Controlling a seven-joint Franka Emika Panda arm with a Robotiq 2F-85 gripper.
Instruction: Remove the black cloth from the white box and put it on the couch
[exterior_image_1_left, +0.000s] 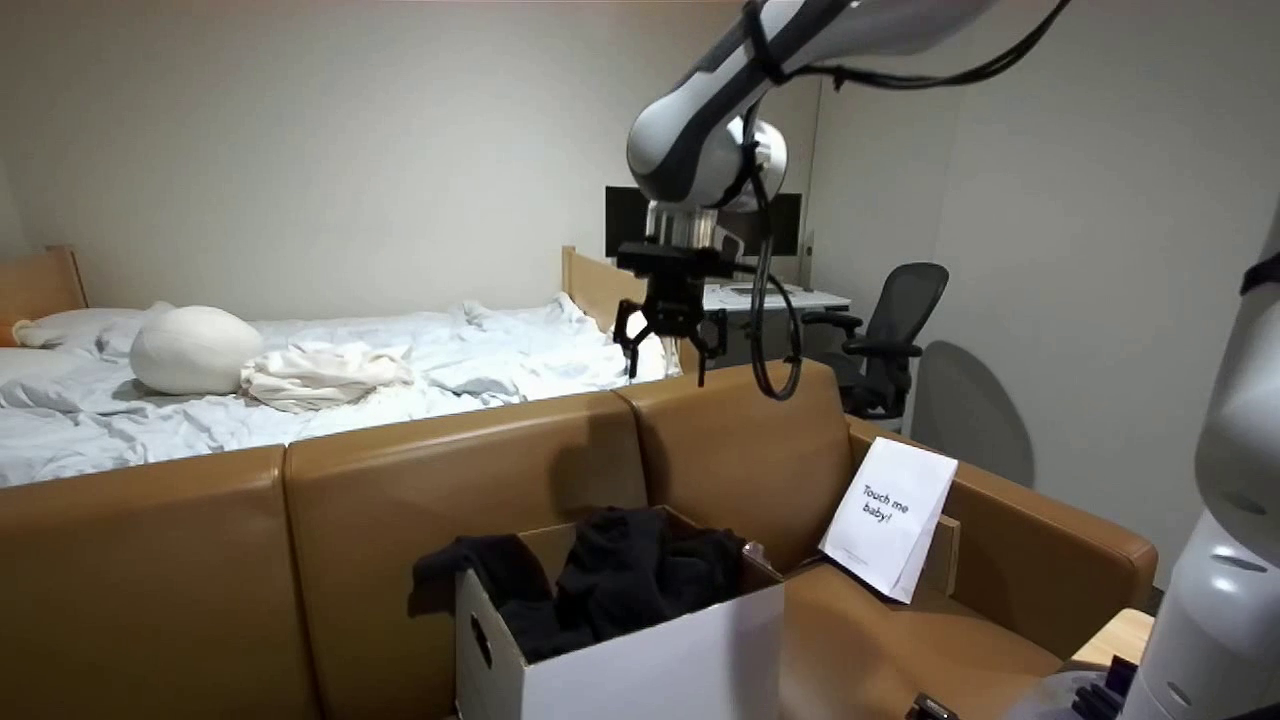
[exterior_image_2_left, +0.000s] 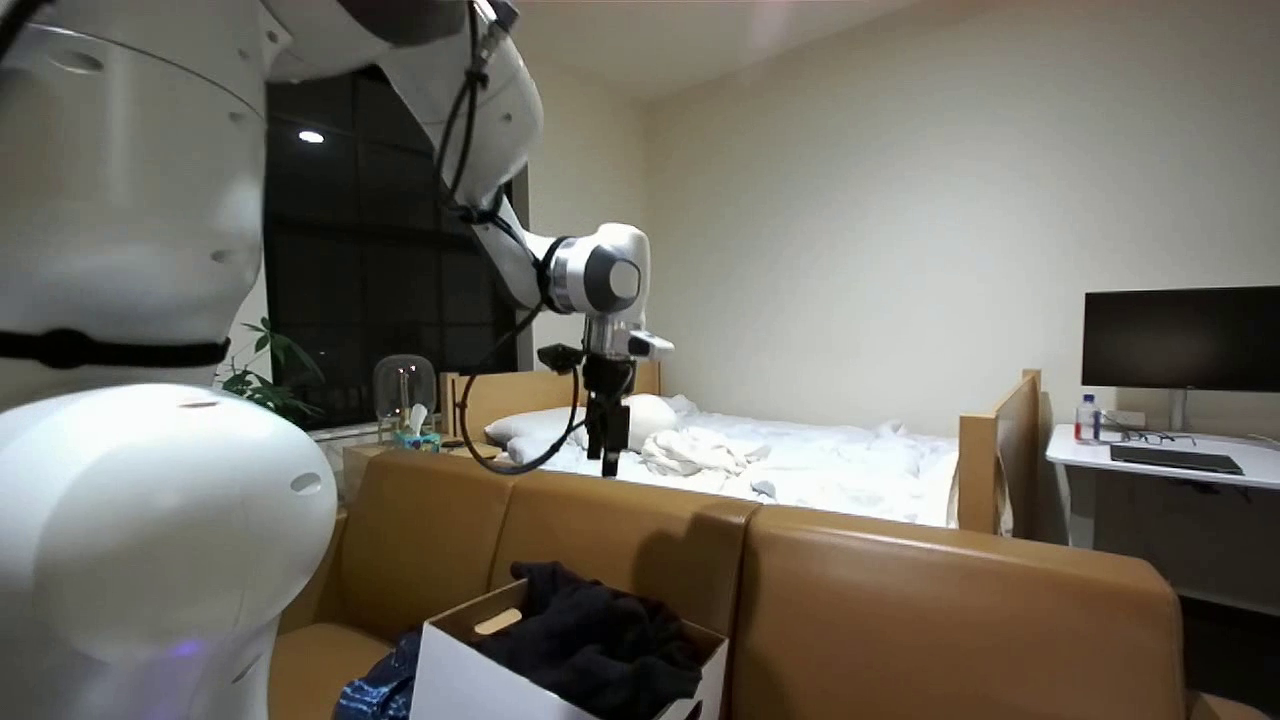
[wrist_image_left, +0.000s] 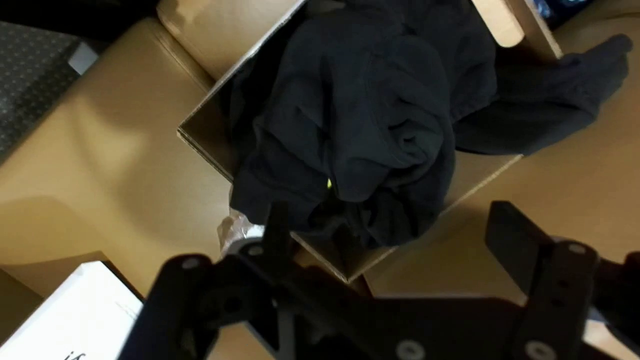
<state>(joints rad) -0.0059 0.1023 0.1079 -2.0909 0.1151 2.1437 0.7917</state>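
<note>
Nearest in the wrist view, the black tool (wrist_image_left: 389, 217) hangs with its fingers (wrist_image_left: 515, 245) spread wide, above a white box (exterior_image_1_left: 650, 665). Black cloth (wrist_image_left: 370, 115) lies heaped in the box, one end draped over the rim, in front of a brown couch's (exterior_image_2_left: 950, 620) backrest; behind stands a bed (exterior_image_2_left: 980, 470) with rumpled white bedding (exterior_image_2_left: 870, 465).

One white box (exterior_image_1_left: 650, 660), one black cloth (exterior_image_1_left: 640, 575) and one tan couch (exterior_image_1_left: 465, 500) with three back cushions (exterior_image_2_left: 965, 600) are showing in both exterior views. One gripper (exterior_image_1_left: 667, 374) is presenting two fingers (wrist_image_left: 517, 245). One bed (exterior_image_2_left: 850, 465), one round white pillow (exterior_image_1_left: 195, 350) and one fabric bundle (exterior_image_1_left: 325, 375) are appearing. In an exterior view, one office chair (exterior_image_1_left: 900, 310) and one printed paper (exterior_image_1_left: 890, 515) are showing. In an exterior view, one blue patterned item (exterior_image_2_left: 380, 688), one bottle (exterior_image_2_left: 1087, 420), one glass dome (exterior_image_2_left: 405, 388) and at least one monitor (exterior_image_2_left: 1180, 340) are appearing.
</note>
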